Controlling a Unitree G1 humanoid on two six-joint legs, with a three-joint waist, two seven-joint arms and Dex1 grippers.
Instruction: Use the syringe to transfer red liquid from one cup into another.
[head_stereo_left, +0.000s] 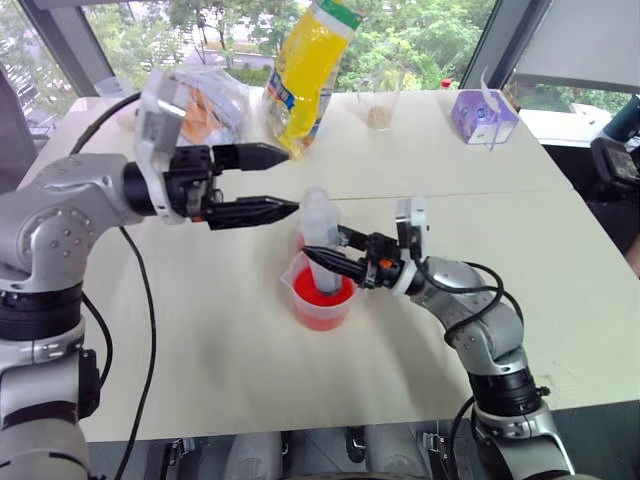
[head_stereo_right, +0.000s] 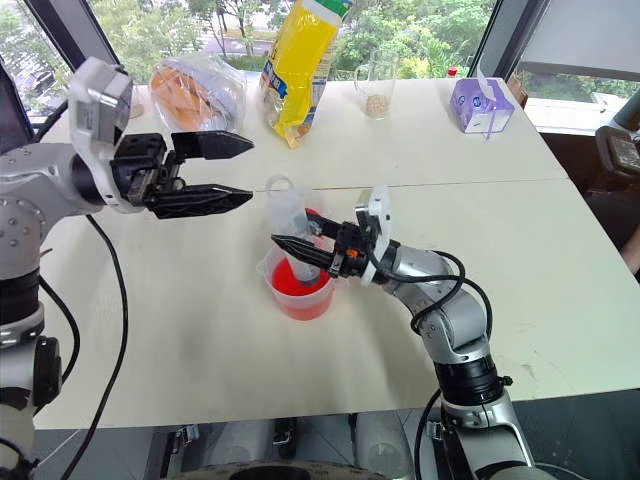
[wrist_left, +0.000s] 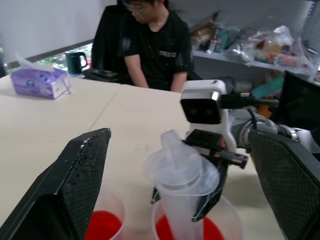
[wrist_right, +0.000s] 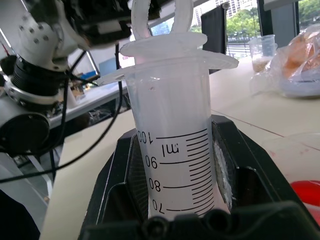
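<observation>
Here your right hand (head_stereo_left: 325, 262) grips the syringe (head_stereo_left: 318, 225) upright in the beaker (head_stereo_left: 322, 296); your wide-open left hand (head_stereo_left: 268, 182) hovers beside its ring top.

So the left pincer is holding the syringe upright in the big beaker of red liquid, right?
Not quite: the right pincer holds the syringe upright in the beaker of red liquid. The left eye view shows the left pincer open, beside it.

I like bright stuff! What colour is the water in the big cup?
Bright red liquid, best in the right eye view.
</observation>
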